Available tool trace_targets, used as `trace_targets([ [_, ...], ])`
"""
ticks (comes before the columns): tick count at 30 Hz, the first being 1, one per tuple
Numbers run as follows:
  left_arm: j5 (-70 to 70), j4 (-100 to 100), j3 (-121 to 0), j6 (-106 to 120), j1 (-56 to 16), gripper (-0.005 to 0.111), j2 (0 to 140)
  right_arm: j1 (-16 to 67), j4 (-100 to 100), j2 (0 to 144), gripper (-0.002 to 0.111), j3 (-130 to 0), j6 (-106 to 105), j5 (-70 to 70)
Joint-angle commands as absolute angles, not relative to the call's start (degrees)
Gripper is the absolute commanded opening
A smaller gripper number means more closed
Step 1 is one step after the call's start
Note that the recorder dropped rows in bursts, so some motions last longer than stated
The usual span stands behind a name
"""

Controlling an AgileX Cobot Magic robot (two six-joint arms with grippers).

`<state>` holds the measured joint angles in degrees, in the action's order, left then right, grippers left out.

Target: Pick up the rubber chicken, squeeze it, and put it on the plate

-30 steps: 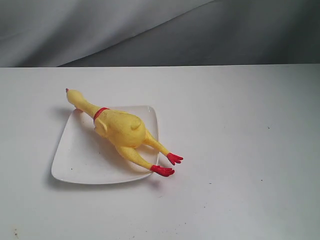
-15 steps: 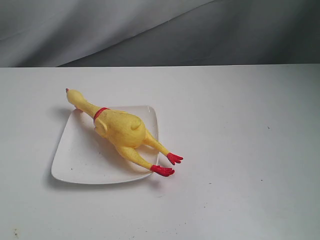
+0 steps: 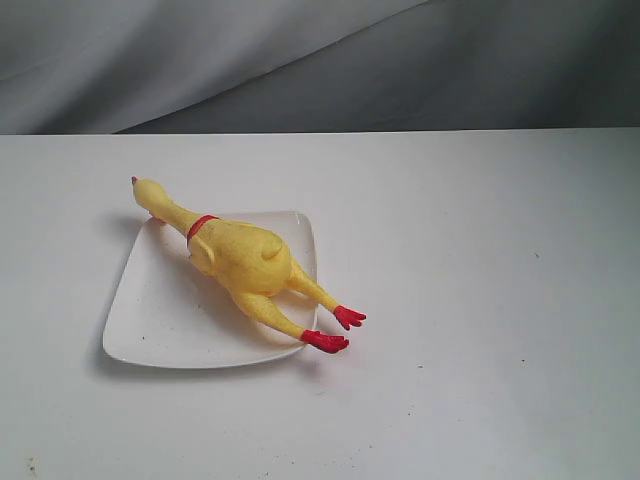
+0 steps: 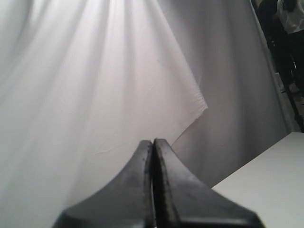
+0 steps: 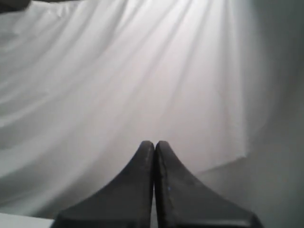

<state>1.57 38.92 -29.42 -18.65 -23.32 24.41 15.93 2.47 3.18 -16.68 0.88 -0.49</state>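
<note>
The yellow rubber chicken lies slantwise across the white square plate on the left of the table. Its head sticks out past the plate's far corner and its red feet hang over the near right edge. Neither arm shows in the exterior view. My left gripper is shut with nothing between its dark fingers and faces a white curtain. In the right wrist view my right gripper is likewise shut and empty, also facing the curtain, away from the chicken.
The plate rests on a white table whose far edge meets a grey and white draped curtain. A corner of the table shows in the left wrist view.
</note>
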Motion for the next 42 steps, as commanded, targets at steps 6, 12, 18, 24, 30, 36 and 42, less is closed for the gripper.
trace_targets([
  [6,1.8,38.6,-29.6,-19.3,-23.6,0.001,24.2,2.1,0.6,0.0,0.000,-3.8,1.3,2.4],
  [12,1.5,38.6,-29.6,-19.3,-23.6,0.001,24.2,0.6,0.0,0.0,0.000,0.0,-0.8,2.4],
  [18,1.5,38.6,-29.6,-19.3,-23.6,0.001,24.2,0.5,-0.4,0.0,0.000,0.0,-1.2,9.2],
  [24,1.5,38.6,-29.6,-19.3,-23.6,0.001,24.2,0.5,1.1,0.0,0.000,0.0,-0.8,19.9],
  [30,1.5,38.6,-29.6,-19.3,-23.6,0.001,24.2,0.5,2.5,0.0,0.000,0.0,-0.8,20.0],
  [36,1.5,38.6,-29.6,-19.3,-23.6,0.001,24.2,0.5,2.5,0.0,0.000,0.0,-0.9,20.0],
  [42,1.5,38.6,-29.6,-19.3,-23.6,0.001,24.2,0.5,2.5,0.0,0.000,0.0,-0.9,20.0],
])
